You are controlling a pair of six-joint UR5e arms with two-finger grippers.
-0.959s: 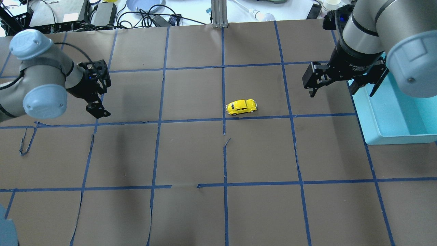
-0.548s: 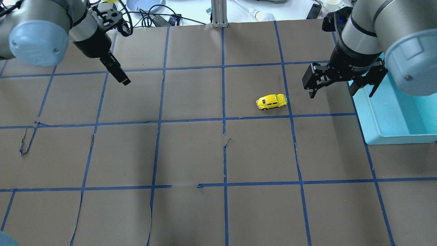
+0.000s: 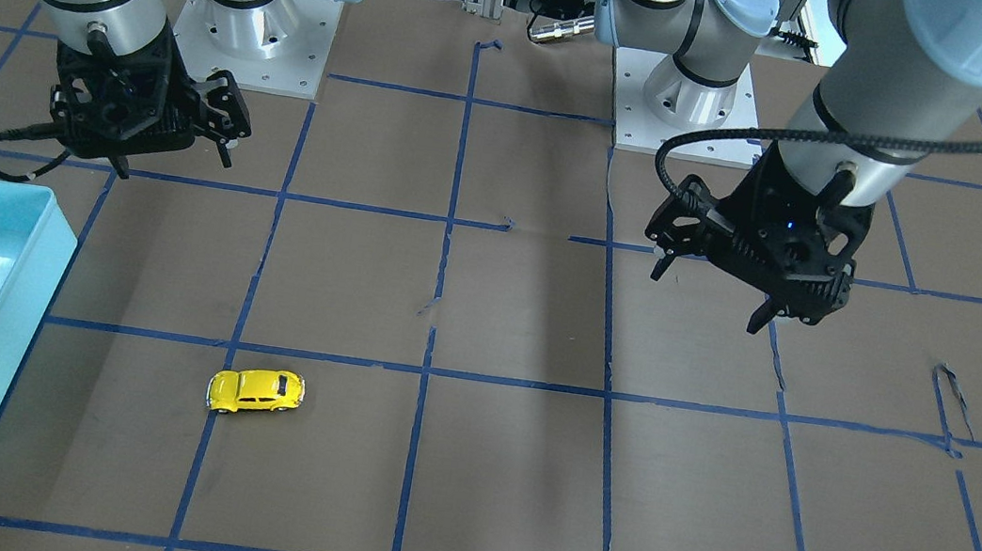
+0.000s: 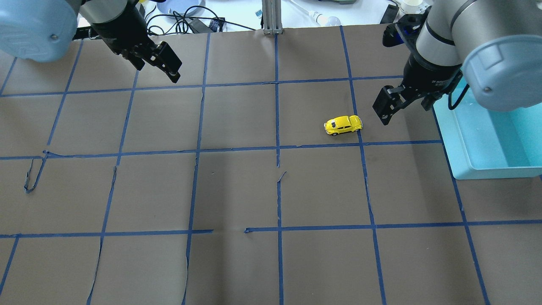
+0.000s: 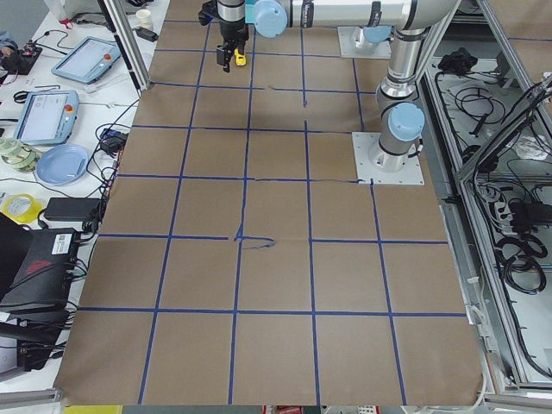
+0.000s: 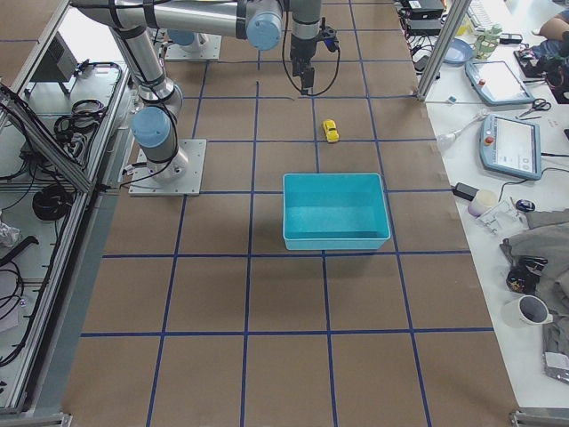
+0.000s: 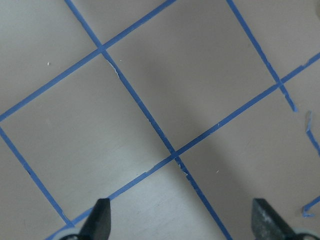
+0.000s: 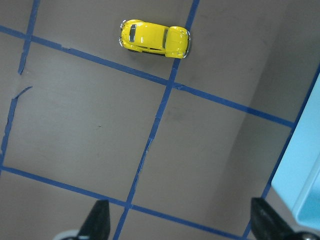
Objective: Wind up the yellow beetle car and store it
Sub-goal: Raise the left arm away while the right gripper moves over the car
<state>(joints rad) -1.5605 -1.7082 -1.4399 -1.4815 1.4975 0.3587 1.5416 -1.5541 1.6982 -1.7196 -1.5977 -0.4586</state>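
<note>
The yellow beetle car (image 4: 343, 125) stands on its wheels on the brown table, right of centre, next to a blue tape line. It also shows in the front view (image 3: 256, 390), the right side view (image 6: 330, 130) and the right wrist view (image 8: 155, 38). My right gripper (image 4: 404, 108) hovers open and empty just right of the car, between it and the teal bin (image 4: 487, 167). Its fingertips (image 8: 100, 220) frame bare table. My left gripper (image 4: 159, 70) is open and empty, high at the far left of the table, far from the car; its fingertips (image 7: 102, 220) show over tape lines only.
The teal bin (image 3: 20, 318) is open-topped and looks empty, on the table's right side. Blue tape marks a grid on the table, with peeled ends near the middle (image 4: 280, 176). Cables and gear lie beyond the far edge (image 4: 186, 21).
The car has rolled right from the table's centre line toward my right gripper. My left arm has swung up and toward the table's far edge. My right gripper has turned slightly.
</note>
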